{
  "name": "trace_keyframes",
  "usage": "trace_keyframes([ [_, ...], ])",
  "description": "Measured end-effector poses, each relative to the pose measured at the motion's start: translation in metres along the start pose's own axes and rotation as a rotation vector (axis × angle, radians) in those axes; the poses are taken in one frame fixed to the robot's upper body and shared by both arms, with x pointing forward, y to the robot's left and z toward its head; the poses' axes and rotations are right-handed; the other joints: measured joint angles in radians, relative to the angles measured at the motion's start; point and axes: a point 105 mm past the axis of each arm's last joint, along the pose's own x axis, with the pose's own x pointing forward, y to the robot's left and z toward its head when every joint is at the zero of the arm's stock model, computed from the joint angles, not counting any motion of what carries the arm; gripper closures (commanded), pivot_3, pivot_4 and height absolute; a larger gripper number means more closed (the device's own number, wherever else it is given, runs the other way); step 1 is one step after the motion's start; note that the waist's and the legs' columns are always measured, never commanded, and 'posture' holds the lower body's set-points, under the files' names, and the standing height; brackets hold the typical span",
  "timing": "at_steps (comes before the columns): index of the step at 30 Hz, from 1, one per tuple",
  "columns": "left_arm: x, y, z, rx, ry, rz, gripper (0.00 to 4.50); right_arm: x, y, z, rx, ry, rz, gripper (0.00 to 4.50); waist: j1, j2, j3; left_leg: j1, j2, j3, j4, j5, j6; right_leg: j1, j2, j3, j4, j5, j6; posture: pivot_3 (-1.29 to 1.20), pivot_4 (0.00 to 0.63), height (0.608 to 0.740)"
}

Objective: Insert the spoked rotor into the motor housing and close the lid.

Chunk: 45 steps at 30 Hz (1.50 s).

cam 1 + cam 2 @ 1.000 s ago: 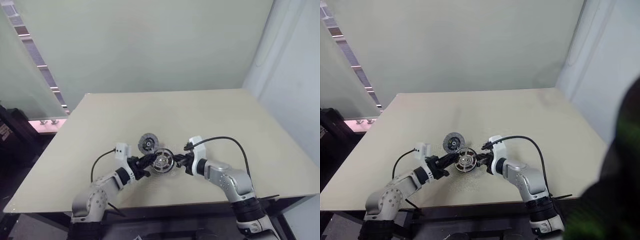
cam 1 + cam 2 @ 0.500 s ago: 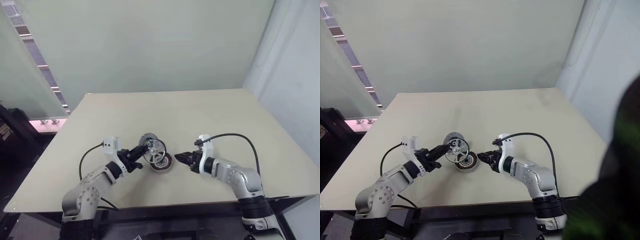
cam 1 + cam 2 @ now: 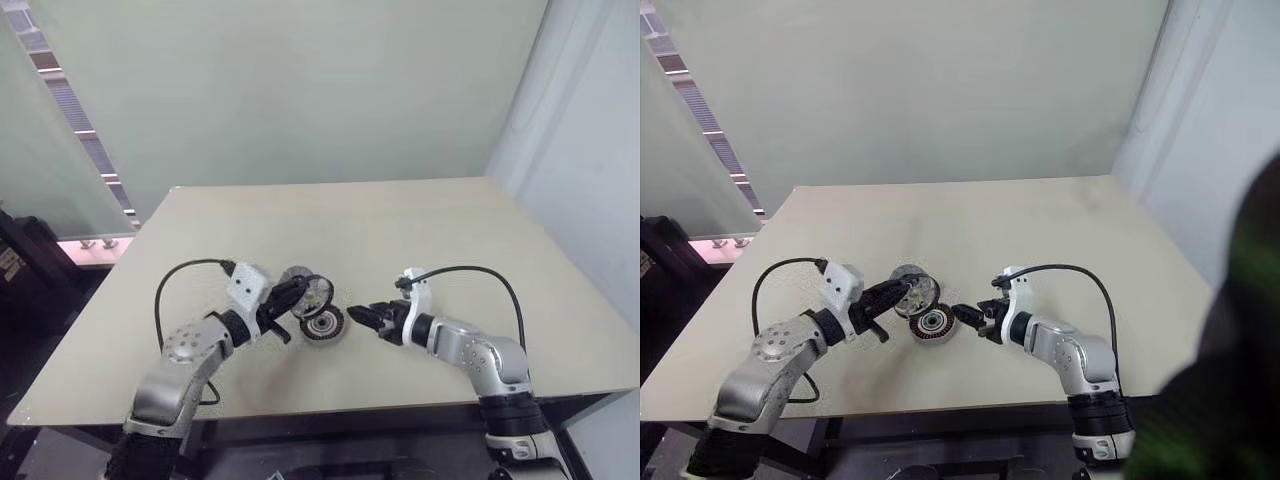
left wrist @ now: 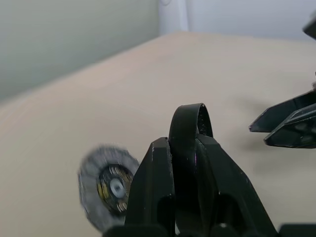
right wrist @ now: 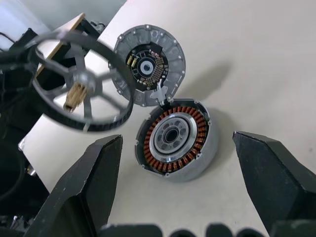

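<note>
My left gripper [image 3: 297,294] is shut on the rim of the spoked rotor [image 3: 314,293], a shiny silver wheel held tilted just above the table. Below and right of it, the motor housing [image 3: 323,325] rests on the table with its copper windings [image 5: 174,134] facing up. The lid [image 3: 291,279], a dull grey disc with a dark centre, lies just behind the housing. My right gripper [image 3: 364,316] is open, a short way right of the housing and pointing at it, holding nothing. In the right wrist view the rotor [image 5: 81,91] hangs beside the lid [image 5: 148,64].
The beige table [image 3: 420,230] stretches far behind and to both sides of the parts. Its front edge [image 3: 330,405] runs close below my arms. Cables loop off both wrists.
My right gripper opened and drew back to the right. My left gripper rolled and lifted the rotor up and left, leaving the housing on the table.
</note>
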Motion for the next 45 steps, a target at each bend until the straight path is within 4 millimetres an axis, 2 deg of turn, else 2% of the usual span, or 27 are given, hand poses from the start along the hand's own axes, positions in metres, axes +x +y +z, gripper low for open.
trace_keyframes([
  [5,0.007,0.001,-0.008,0.237,0.0,-0.01,4.27,0.001,0.001,-0.005,0.011,0.009,0.003,0.59,0.0,0.0,0.0,0.0,0.0,0.0,-0.001,0.0,0.0,0.0,0.0,0.0,0.0,0.0,0.0,0.0,0.0,0.74],
  [12,0.008,-0.002,-0.029,0.323,0.018,-0.037,4.27,0.002,0.002,-0.007,0.008,0.017,0.007,0.59,0.0,0.0,0.0,0.0,0.0,-0.001,0.0,0.0,0.0,0.0,0.0,0.0,0.0,0.0,0.001,0.0,0.0,0.74],
  [16,0.01,-0.005,-0.033,0.307,0.0,-0.04,4.27,0.002,0.001,-0.01,-0.032,0.034,-0.002,0.59,0.0,0.0,0.0,0.0,0.0,-0.001,0.0,0.0,0.0,0.0,0.0,0.0,0.0,0.001,0.001,0.0,0.0,0.74],
  [20,0.013,-0.009,-0.033,0.259,-0.018,-0.046,4.27,0.001,-0.002,-0.007,-0.261,0.032,-0.019,0.59,0.0,0.0,0.0,0.0,-0.001,-0.001,0.001,0.0,0.0,0.0,0.0,0.0,0.0,0.001,0.002,0.0,0.0,0.74],
  [24,0.012,-0.011,-0.033,0.233,-0.021,-0.073,4.27,0.001,0.007,-0.002,-0.461,0.005,0.044,0.59,0.0,0.0,0.0,0.0,0.0,0.0,0.0,0.0,0.0,0.0,0.0,-0.001,0.0,0.001,0.002,0.0,0.0,0.74],
  [29,0.011,-0.007,-0.034,0.134,-0.027,-0.056,4.27,0.003,0.012,0.007,-0.533,-0.024,0.072,0.59,0.0,0.0,0.0,0.0,0.0,-0.001,0.001,0.0,0.0,0.001,0.0,-0.001,0.0,0.001,0.002,0.0,0.0,0.74],
  [33,0.008,-0.004,-0.035,0.139,-0.016,-0.062,4.27,0.003,0.01,0.007,-0.606,-0.004,0.074,0.59,0.0,0.0,0.0,0.0,0.0,-0.001,0.001,0.0,0.0,0.001,0.0,-0.001,0.0,0.001,0.002,0.0,0.0,0.74],
  [40,0.007,-0.01,-0.032,0.151,-0.021,-0.115,4.27,0.007,0.021,0.003,-0.712,-0.011,0.147,0.59,0.0,0.0,0.0,0.0,0.0,-0.001,0.001,0.0,0.0,0.001,0.0,-0.001,0.0,0.001,0.002,0.0,0.0,0.74],
  [45,0.007,-0.023,-0.027,0.172,-0.038,-0.193,4.27,0.011,0.024,-0.004,-0.801,0.006,0.182,0.59,0.0,0.0,0.0,0.001,0.0,-0.001,0.001,0.0,0.0,0.001,0.0,-0.001,0.0,0.001,0.002,0.0,0.0,0.74],
])
